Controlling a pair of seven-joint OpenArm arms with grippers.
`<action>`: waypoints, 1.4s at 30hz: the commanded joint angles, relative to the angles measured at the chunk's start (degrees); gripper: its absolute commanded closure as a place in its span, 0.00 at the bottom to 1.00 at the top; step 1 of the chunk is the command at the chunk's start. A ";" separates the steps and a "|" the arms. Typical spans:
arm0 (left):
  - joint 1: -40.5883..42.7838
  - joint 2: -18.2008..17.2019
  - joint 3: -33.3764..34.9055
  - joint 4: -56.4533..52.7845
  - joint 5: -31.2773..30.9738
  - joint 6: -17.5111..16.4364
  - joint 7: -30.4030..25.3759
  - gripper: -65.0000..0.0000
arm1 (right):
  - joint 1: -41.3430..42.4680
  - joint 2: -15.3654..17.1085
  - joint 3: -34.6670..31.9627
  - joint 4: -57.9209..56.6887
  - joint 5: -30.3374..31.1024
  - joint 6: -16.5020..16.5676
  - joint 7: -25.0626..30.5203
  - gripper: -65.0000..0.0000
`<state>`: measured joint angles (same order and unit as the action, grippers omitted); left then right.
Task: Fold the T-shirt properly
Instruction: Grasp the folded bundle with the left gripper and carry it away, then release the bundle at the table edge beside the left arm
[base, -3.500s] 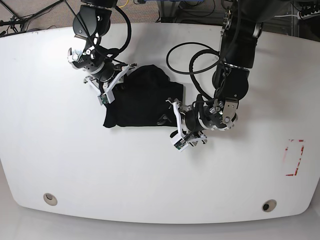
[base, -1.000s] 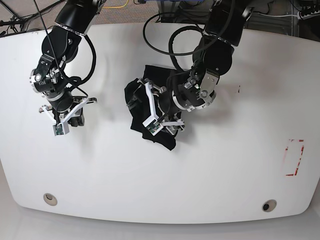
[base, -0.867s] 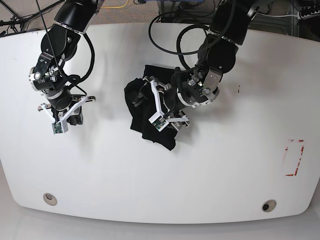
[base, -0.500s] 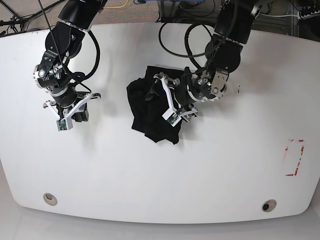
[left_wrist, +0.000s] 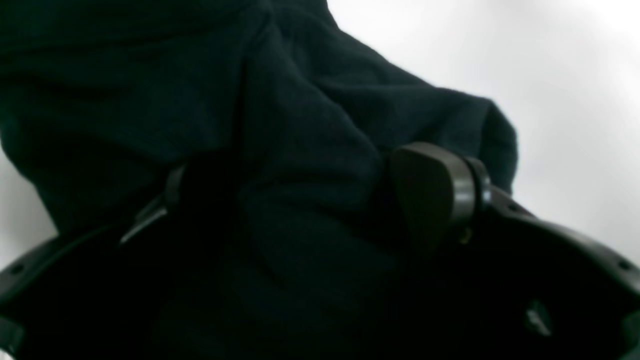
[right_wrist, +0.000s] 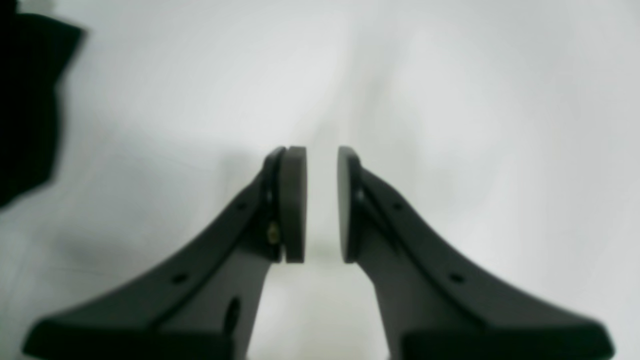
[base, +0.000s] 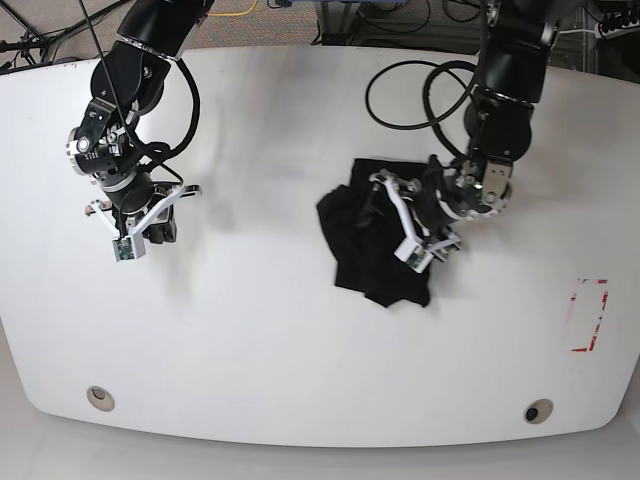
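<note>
The black T-shirt (base: 362, 252) lies crumpled in a heap right of the table's middle; no print shows. My left gripper (base: 402, 222) sits on the heap's right side, its jaws spread wide around a thick bunch of the cloth. In the left wrist view the T-shirt (left_wrist: 300, 100) fills the space between the fingers (left_wrist: 432, 195) of the left gripper (left_wrist: 300, 195). My right gripper (base: 140, 232) hovers over bare table at the far left, well apart from the shirt. In its wrist view the right gripper (right_wrist: 321, 205) holds nothing, its pads a narrow slit apart, and a black T-shirt (right_wrist: 25, 100) edge shows at the left.
The white table (base: 300, 380) has a red marked rectangle (base: 590, 315) near its right edge and two round holes (base: 99, 398) (base: 538, 411) near the front. Black cables (base: 420, 95) loop over the table behind the left arm.
My left gripper has travelled to the right across the table, and the bunched T-shirt has gone with it. The right arm has moved to the left and risen a little.
</note>
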<state>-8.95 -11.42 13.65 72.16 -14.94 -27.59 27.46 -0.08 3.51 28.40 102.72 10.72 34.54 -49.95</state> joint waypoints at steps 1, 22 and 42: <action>0.29 -3.48 -1.47 -2.23 4.08 2.32 7.22 0.23 | 0.21 0.49 0.12 1.33 0.84 0.14 1.29 0.85; 8.55 -26.87 -15.72 -2.40 4.17 -10.60 7.22 0.23 | -4.36 -0.91 -0.23 6.69 0.84 0.14 1.29 0.84; 10.84 -41.90 -24.42 -2.31 4.17 -12.41 7.22 0.23 | -9.64 -1.09 -0.40 7.13 0.84 0.22 1.29 0.85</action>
<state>2.66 -50.76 -9.96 69.01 -10.68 -40.16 35.00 -10.07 2.02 28.03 108.60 10.72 34.57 -50.00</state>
